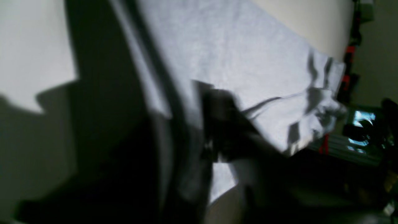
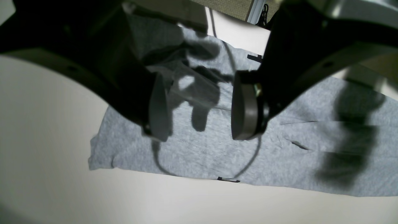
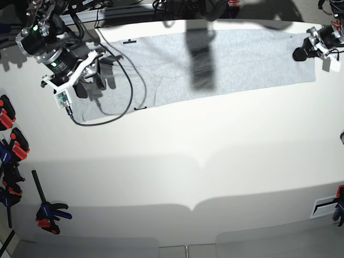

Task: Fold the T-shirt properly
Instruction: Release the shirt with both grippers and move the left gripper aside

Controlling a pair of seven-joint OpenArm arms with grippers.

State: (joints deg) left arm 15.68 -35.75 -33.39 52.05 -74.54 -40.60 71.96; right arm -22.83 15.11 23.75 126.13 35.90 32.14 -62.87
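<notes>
Two arms reach over a white bench point(image 3: 177, 161), one at each end of a long grey T-shirt point(image 3: 226, 59). The T-shirt lies flat near the far edge of the bench, folded into a long band that runs from side to side.

The right end effector point(image 2: 202, 105) hangs over one end of the T-shirt. Its two pads point(image 2: 244, 109) stand wide apart, and nothing is between them. Through the gap you can see grey cloth and the shadow of the fingers on it. A thin black cable point(image 3: 129, 86) hangs in a loop from the arm above this end of the T-shirt. In the base view this arm is at the top left.

The left end effector point(image 3: 301, 52) is at the other end, at the top right of the base view, near the middle of the T-shirt's short edge. Its wrist view is dark and blurry, so it is hard to be sure, but the jaws look closed and seem to pinch the edge of the cloth. The T-shirt stretches away from it, smooth along the middle and crumpled at the far end.

Some red and black clamps point(image 3: 48, 210) lie on the bench at the left edge, well apart from the T-shirt.
</notes>
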